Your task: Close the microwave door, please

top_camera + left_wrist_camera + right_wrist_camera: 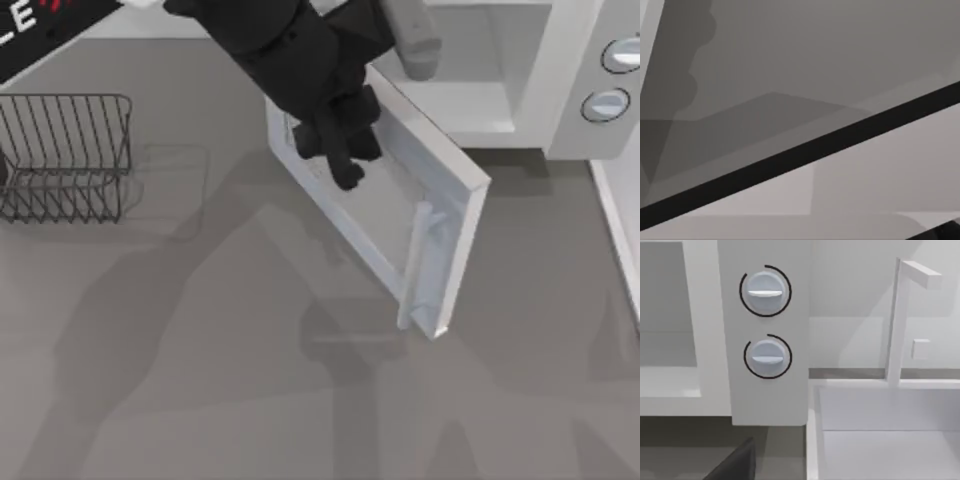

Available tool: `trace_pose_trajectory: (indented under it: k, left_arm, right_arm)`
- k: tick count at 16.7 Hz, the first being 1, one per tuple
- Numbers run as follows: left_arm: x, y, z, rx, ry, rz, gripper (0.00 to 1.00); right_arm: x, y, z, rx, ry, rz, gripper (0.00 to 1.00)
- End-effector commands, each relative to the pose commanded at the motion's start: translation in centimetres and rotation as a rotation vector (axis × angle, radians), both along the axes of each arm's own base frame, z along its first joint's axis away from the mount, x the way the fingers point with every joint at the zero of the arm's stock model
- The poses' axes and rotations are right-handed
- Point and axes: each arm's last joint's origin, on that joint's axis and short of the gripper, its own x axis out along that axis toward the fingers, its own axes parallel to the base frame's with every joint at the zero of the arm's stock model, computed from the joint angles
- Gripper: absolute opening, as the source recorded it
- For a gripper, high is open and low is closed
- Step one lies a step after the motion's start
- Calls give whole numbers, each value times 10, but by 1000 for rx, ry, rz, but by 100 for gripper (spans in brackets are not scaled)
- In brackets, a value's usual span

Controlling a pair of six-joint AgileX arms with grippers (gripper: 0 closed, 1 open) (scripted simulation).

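- Microwave door (385, 215): ajar, swung out at an angle from the microwave (560, 80) at the table's (200, 380) far right.
- Left gripper (345, 165): against the door's outer face near the hinge side; finger state cannot be determined.
- Handle (415, 265): at the door's free edge.
- Wire rack (65, 155): far left, well apart.

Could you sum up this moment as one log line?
door: half open | left gripper: against door's outer face | handle: untouched | rack: table's left
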Motion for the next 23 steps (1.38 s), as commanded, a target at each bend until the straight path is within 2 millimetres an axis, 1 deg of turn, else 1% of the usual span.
trace_pose_trajectory:
  k: [3,8,10,14,16,17,21,23]
  left_arm:
    - [-1,-12,-2,4,8,1,0]
    - [0,-12,0,0,2,4,0]
    - [-2,-15,-6,14,29,-5,0]
    - [-3,-26,-26,64,114,-13,0]
    - [-3,-31,-30,74,127,-10,0]
    - [-3,-32,-27,67,114,-8,0]
    - [-1,-31,-1,2,4,4,0]
    - [0,-31,0,-1,0,5,0]
  right_arm:
    - [0,0,0,0,0,0,100]
    - [0,0,0,0,0,0,100]
    - [0,0,0,0,0,0,100]
    - [0,0,0,0,0,0,100]
    - [0,0,0,0,0,0,100]
    - [0,0,0,0,0,0,100]
    - [0,0,0,0,0,0,100]
    - [0,0,0,0,0,0,100]
